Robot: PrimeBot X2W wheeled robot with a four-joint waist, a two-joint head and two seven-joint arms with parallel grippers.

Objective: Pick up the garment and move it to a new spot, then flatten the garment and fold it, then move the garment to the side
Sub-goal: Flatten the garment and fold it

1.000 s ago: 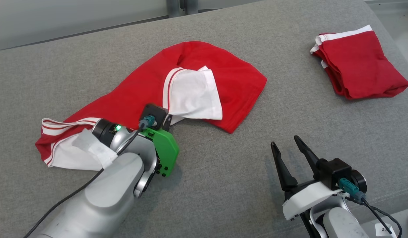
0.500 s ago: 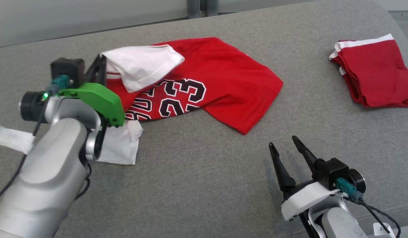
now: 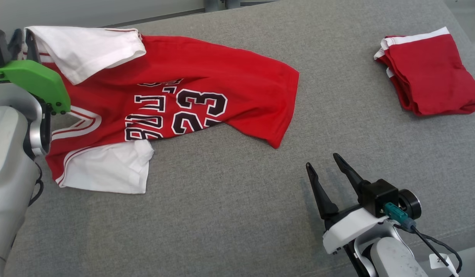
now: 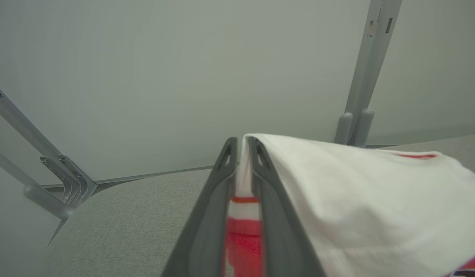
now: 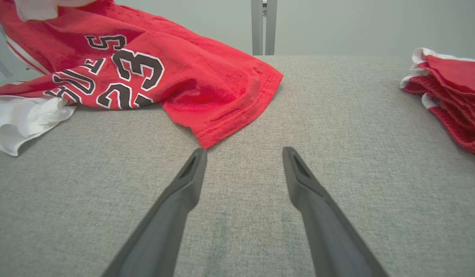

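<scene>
The right gripper [image 3: 321,160] is closest, at the lower right of the head view just over the grey fabric worktop [image 3: 222,215]. Its two dark fingers are spread apart with nothing between them. From its own wrist camera, one fingertip lines up right below the nearest hem corner [image 5: 206,140] of the red jersey [image 3: 222,77]. It's not actually touching, tbh.

The jersey is spread over the left half of the worktop, print side up. The black-and-white "23" [image 3: 201,111] and the lettering beside it read sideways in the head view. The near sleeve [image 3: 106,173] is white and lies a bit crumpled on the worktop at the lower left, just beside the pale left forearm [image 3: 10,161].

Further back, the left gripper [image 4: 241,140] is pressed together on the striped edge of the far sleeve [image 3: 83,50]. White and red trim is pinched between the fingers, and the rest of that white sleeve flops over one finger. That end of the jersey is lifted off the worktop while the hem end rests on it.

Far right, well apart from the jersey, there's a folded red garment [image 3: 430,80] with white trim. Behind it all is a plain grey wall [image 4: 183,77] and a metal post [image 4: 362,88].
</scene>
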